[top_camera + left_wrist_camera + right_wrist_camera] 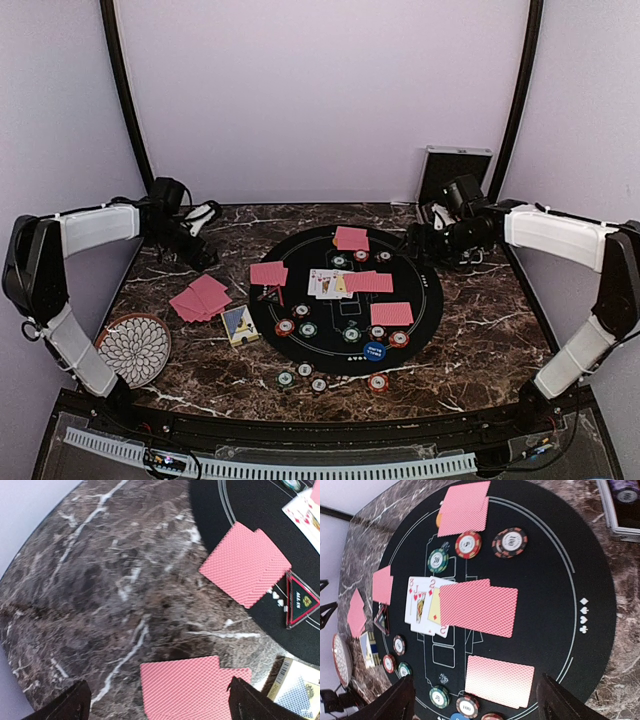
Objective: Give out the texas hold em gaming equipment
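Observation:
Red-backed cards lie in pairs on the black round mat [430,300]: far [351,238], left [268,273], middle [368,282] and right [391,314]. A loose red-backed stack [200,298] lies off the mat at the left. Face-up cards [325,283] sit in the middle. Small chips [301,311] and a blue disc [374,351] lie on the near half. My left gripper [195,252] is open and empty above the loose stack [190,690]. My right gripper [420,245] is open and empty above the mat's right side, over a card pair [500,681].
A white flower-patterned plate [135,348] stands near left. A card box [240,324] lies at the mat's left edge, a triangular marker [301,601] beside it. The chip case [452,172] leans at the back right. Several chips [304,370] lie off the mat's near edge.

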Tool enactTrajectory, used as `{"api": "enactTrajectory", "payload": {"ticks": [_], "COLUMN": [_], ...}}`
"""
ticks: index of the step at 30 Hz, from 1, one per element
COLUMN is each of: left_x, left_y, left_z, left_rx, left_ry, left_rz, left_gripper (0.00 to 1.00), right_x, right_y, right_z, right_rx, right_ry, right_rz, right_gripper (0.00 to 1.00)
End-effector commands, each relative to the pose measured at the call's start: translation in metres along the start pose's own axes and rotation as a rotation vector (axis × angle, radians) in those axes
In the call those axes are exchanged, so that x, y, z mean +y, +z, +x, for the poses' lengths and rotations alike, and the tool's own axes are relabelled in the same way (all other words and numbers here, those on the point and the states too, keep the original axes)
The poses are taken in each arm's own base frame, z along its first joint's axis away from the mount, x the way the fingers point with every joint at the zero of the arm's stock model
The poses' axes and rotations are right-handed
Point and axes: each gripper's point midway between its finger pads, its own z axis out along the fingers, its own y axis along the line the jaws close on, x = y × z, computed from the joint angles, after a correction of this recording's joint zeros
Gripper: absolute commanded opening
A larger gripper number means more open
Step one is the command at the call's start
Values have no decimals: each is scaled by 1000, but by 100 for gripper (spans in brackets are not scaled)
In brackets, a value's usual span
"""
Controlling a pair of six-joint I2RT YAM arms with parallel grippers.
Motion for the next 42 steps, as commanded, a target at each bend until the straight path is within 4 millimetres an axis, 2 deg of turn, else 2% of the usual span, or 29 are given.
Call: {"api": "enactTrajectory", "payload": {"ticks": [1,2,3,4,5,8,12,15,17,23,26,31,34,42], "left_x": [54,61,67,76,84,99,115,119,117,104,98,94,88,84], "left_y": [-44,-44,-47,-54,-53,-56,-56,-54,-50,-39,-32,-44,-47,-51], "left_z": [-18,-17,-7,-12,-5,8,29,44,50,59,73,76,75,68], "left_rx": [-171,-202,-210,-259,-281,-339,-428,-503,-518,-543,-540,-612,-649,-700], "left_ry": [-187,-203,-237,-242,-268,-337,-412,-435,-440,-469,-472,-471,-481,-488], "left_rz": [-134,-156,-176,-209,-228,-265,-335,-402,-413,-371,-388,-434,-410,-385], "left_gripper": [99,99,99,99,99,99,99,99,99,99,99,99,99,99], "right_x": [-16,-21,-26,-32,-39,-56,-97,-129,-143,-174,-189,-205,-212,-213], "right_y": [-27,-31,-36,-41,-48,-74,-111,-136,-149,-174,-177,-177,-171,-156], "right_z": [-34,-39,-44,-48,-53,-69,-84,-88,-86,-64,-49,-31,-30,-35], "right_rx": [-157,-182,-210,-239,-278,-410,-582,-699,-787,-1005,-1067,-1123,-1121,-1151], "right_ry": [-25,-18,-8,0,9,39,75,88,55,0,5,-26,-14,-48], "right_rz": [116,132,146,164,191,249,450,617,703,847,888,912,914,876], "right_gripper": [91,92,92,94,95,97,99,99,99,99,98,99,99,99]}}
